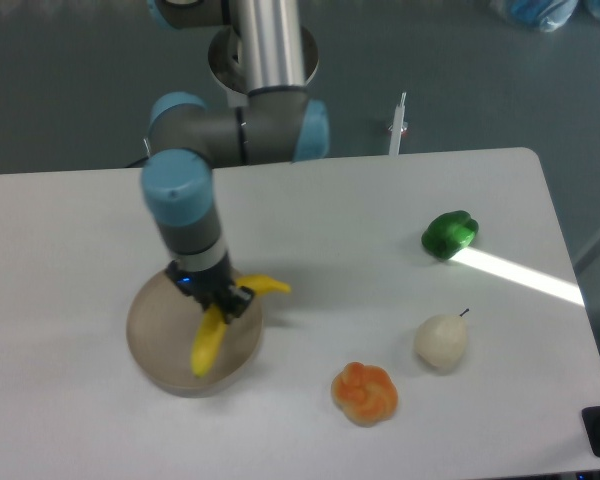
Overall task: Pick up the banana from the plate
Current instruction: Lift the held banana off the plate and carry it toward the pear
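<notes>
- Nearest you, right of the fingers and toward the front table edge, lies the lumpy orange fruit (365, 392); the pale pear (441, 340) sits just beyond it, farther right, stem up.
- The plate (160, 330), round and tan with a low rim, lies below and left of the fingers; its right part is covered by the banana and the gripper, so you cannot trace that rim fully.
- The banana (209, 343) is smooth, bright yellow and slender. Its middle is hidden by the gripper (221, 301), so you see two pieces: a lower end over the plate and an upper end past the rim.
- Its long axis runs from lower left to upper right, bending at the fingers; the upper tip points right, over the table (380, 220).
- The fingers are clamped across the banana's middle. You cannot tell whether the lower end touches the plate.
- Farther back, well right of the fingers, a green pepper (449, 234) sits beside a strip of light.
</notes>
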`<state>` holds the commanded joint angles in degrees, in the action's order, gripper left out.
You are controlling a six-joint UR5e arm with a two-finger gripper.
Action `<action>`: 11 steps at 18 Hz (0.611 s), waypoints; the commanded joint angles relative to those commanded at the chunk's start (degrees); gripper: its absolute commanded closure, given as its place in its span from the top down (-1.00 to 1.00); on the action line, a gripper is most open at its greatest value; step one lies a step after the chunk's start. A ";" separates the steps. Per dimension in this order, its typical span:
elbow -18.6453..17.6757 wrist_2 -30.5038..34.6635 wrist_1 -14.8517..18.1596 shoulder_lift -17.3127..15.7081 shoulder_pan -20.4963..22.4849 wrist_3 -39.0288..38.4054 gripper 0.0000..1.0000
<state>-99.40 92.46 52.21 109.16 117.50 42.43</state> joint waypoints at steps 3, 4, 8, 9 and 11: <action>0.08 0.00 2.54 -2.02 3.78 3.88 -0.35; 0.35 0.00 3.42 -2.20 4.66 4.76 -0.35; 2.54 0.00 5.45 -3.52 8.18 9.68 -0.35; 3.24 0.00 5.71 -3.52 8.36 10.21 -0.35; 4.04 0.09 6.85 -3.52 8.89 11.00 -0.35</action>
<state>-95.37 92.55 59.06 105.64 126.38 53.43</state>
